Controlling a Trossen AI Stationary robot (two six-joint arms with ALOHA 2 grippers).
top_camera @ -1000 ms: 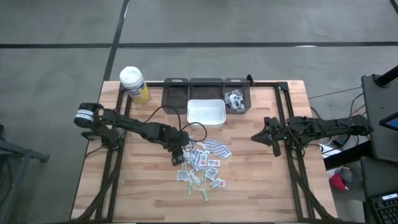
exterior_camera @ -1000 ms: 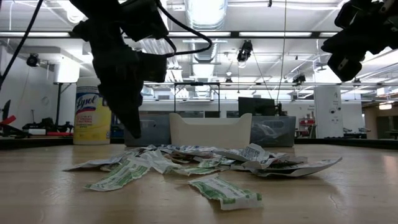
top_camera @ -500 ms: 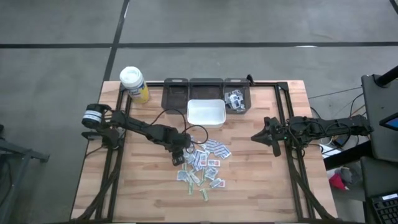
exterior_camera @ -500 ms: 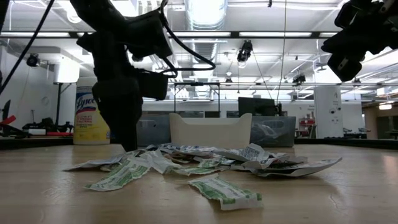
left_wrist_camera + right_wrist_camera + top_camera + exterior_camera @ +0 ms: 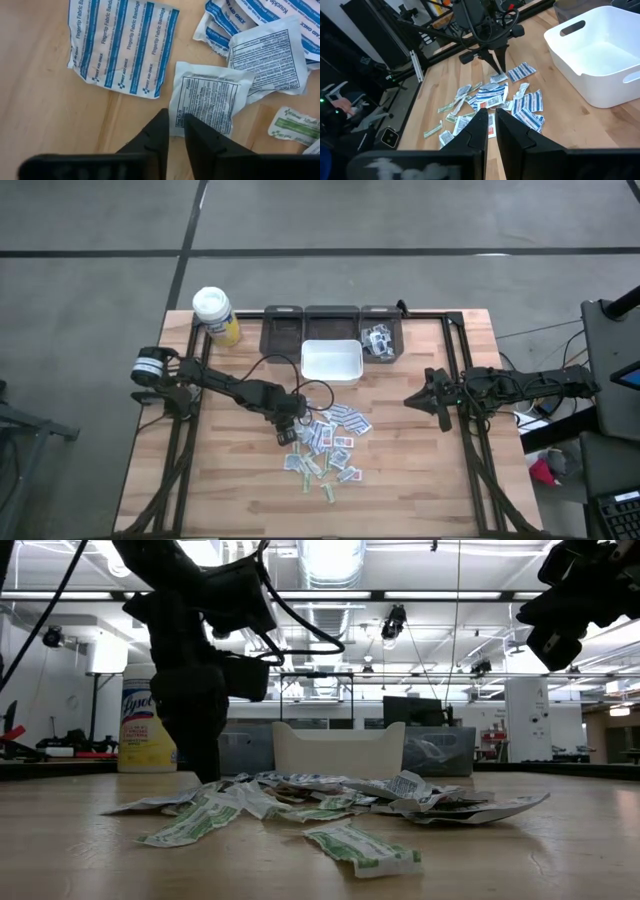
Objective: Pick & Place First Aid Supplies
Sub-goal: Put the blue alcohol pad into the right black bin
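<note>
The first aid supplies (image 5: 325, 445) lie in a loose heap of small paper packets on the wooden table in front of the white bin (image 5: 331, 362). My left gripper (image 5: 288, 429) stands nearly upright at the heap's left edge, fingertips down at the table (image 5: 208, 778). It is closing on a white packet with black print (image 5: 210, 97), which lies flat on the wood. My right gripper (image 5: 410, 401) hangs shut and empty above the table's right side, away from the heap. My left gripper is closing on the white black-print packet at an edge near one corner (image 5: 176, 122), its two fingers still a little apart. The fingers come steeply from above, pointing down. The packet still lies flat on the table, with the rest of it spread out beyond the fingertips.
A blue-striped fingertip bandage packet (image 5: 120, 42) lies just beside the one about to be gripped. A dark tray (image 5: 310, 325) stands behind the bin, its right compartment (image 5: 380, 340) holding several packets. A white-capped yellow bottle (image 5: 215, 315) stands at the far left corner. Bare wood lies left and near.
My left gripper has come down onto the left edge of the heap and tipped steeper, until its fingertips stand at the table. The heap of packets has kept its place.
</note>
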